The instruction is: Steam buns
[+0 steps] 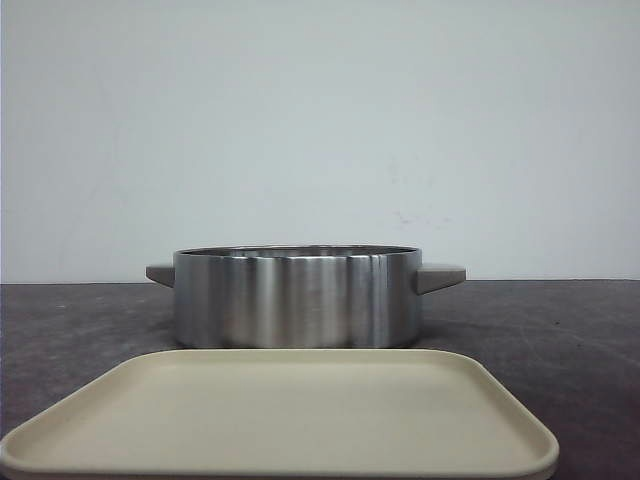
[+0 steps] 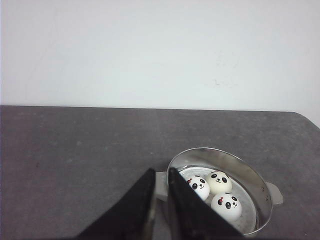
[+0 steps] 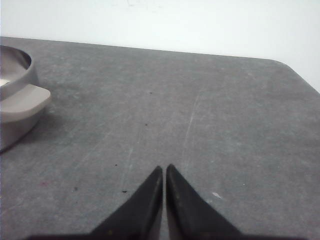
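Observation:
In the left wrist view, three white buns with panda faces (image 2: pixel 198 187) (image 2: pixel 218 181) (image 2: pixel 227 206) lie inside the steel pot (image 2: pixel 220 152). Part of the pot's inside is hidden behind a finger. My left gripper (image 2: pixel 161 171) hovers above and beside the pot's near handle, its black fingers almost together with nothing between them. In the right wrist view my right gripper (image 3: pixel 164 167) is shut and empty over the bare table, well off from the pot (image 3: pixel 15 90). In the front view the pot (image 1: pixel 297 300) stands mid-table; its wall hides the buns, and neither gripper shows.
A beige rectangular tray (image 1: pixel 280 415) with nothing on it lies in front of the pot at the table's near edge. The pot has a grey handle on each side (image 1: pixel 440 276) (image 1: pixel 160 273). The dark grey table (image 3: pixel 200 100) ends at a white wall.

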Available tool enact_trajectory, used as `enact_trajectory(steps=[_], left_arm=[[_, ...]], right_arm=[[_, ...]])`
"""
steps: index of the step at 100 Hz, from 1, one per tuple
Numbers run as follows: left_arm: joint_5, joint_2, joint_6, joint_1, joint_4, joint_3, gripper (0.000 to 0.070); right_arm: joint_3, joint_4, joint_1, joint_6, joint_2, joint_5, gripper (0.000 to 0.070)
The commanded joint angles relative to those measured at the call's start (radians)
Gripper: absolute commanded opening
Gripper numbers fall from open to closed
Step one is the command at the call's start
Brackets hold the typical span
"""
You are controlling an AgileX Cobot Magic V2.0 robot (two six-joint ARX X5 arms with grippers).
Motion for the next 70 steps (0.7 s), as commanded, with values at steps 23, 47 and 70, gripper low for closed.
enact_trajectory(steps=[23,47,70], left_arm=[[-0.006,0.003,0.006,-0.005,0.012,0.010,0.0000],[-0.005,0.003,0.006,-0.005,0.012,0.010,0.0000],[-0.006,0.003,0.006,-0.005,0.012,0.010,0.0000]], right_arm=[[-0.002,0.011,0.003,-0.008,-0.001,-0.014,0.0005],[-0.002,0.010,0.003,-0.008,-0.001,-0.014,0.0005],[-0.002,0.010,0.003,-0.008,-0.001,-0.014,0.0005]])
